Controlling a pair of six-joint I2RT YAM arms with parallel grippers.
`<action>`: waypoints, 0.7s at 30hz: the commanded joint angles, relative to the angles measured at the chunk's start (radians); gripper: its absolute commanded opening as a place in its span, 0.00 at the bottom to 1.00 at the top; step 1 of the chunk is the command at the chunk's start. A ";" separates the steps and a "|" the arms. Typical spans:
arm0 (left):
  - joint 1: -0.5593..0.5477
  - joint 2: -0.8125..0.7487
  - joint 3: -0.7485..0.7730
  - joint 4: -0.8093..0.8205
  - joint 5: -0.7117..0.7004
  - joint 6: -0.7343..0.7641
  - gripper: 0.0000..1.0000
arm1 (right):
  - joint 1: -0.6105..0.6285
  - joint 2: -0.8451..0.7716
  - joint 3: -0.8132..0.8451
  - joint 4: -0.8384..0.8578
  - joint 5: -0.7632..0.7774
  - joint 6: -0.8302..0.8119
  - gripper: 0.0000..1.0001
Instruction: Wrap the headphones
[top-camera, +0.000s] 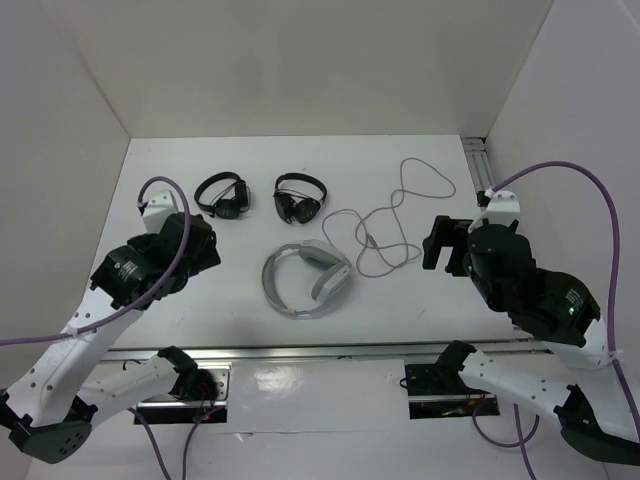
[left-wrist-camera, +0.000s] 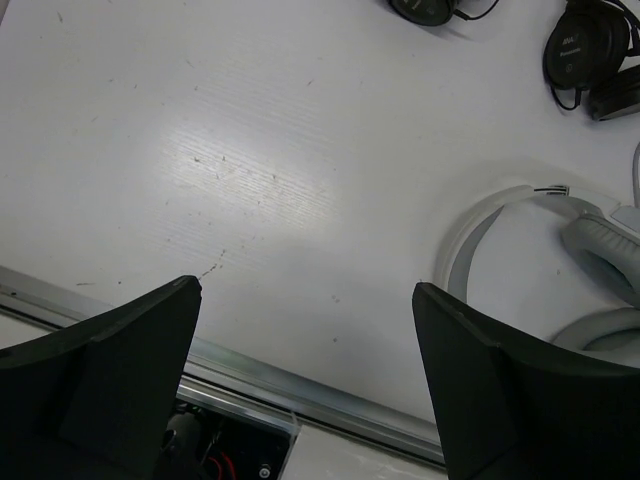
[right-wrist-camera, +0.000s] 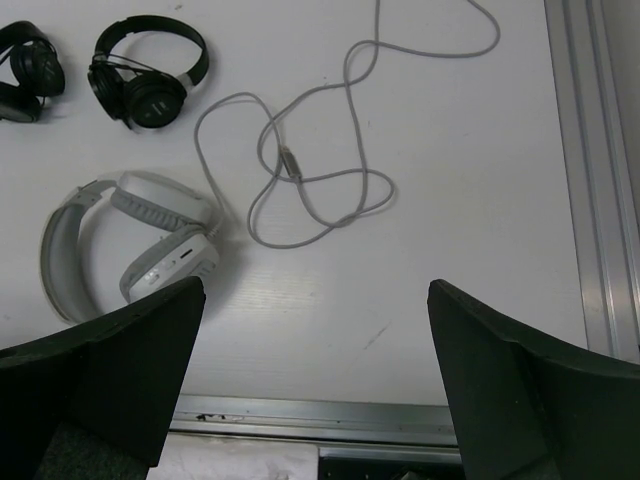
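Wrap not started. Large white and light-grey over-ear headphones (top-camera: 328, 284) lie flat in the middle of the white table (top-camera: 200, 300). Their long thin grey cable (right-wrist-camera: 288, 160) sprawls in loose loops to the right, none round the headband. Left gripper (left-wrist-camera: 305, 300) and right gripper (right-wrist-camera: 315, 290) are both spread wide and empty. All the winding is left to do.

Your left black two-finger gripper (left-wrist-camera: 305, 300) has its dark fingers (left-wrist-camera: 120, 350) spread wide apart, and nothing sits between them. Your right black two-finger gripper (right-wrist-camera: 315, 290) is spread just as wide. Your left white and black arm (top-camera: 45, 370) bends up from its base and leans in toward the middle. Your right white and black arm (top-camera: 525, 385) does the same from the other side. Both grippers hang in the air, slanting down.
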 joint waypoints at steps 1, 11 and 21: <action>0.006 -0.013 -0.003 -0.009 -0.048 -0.061 1.00 | -0.005 -0.011 -0.001 0.043 0.020 0.019 1.00; -0.009 0.081 -0.149 0.248 0.246 0.019 1.00 | -0.005 -0.002 -0.036 0.135 -0.102 -0.022 1.00; -0.101 0.482 -0.288 0.567 0.351 -0.092 1.00 | -0.005 0.017 -0.111 0.273 -0.263 -0.085 1.00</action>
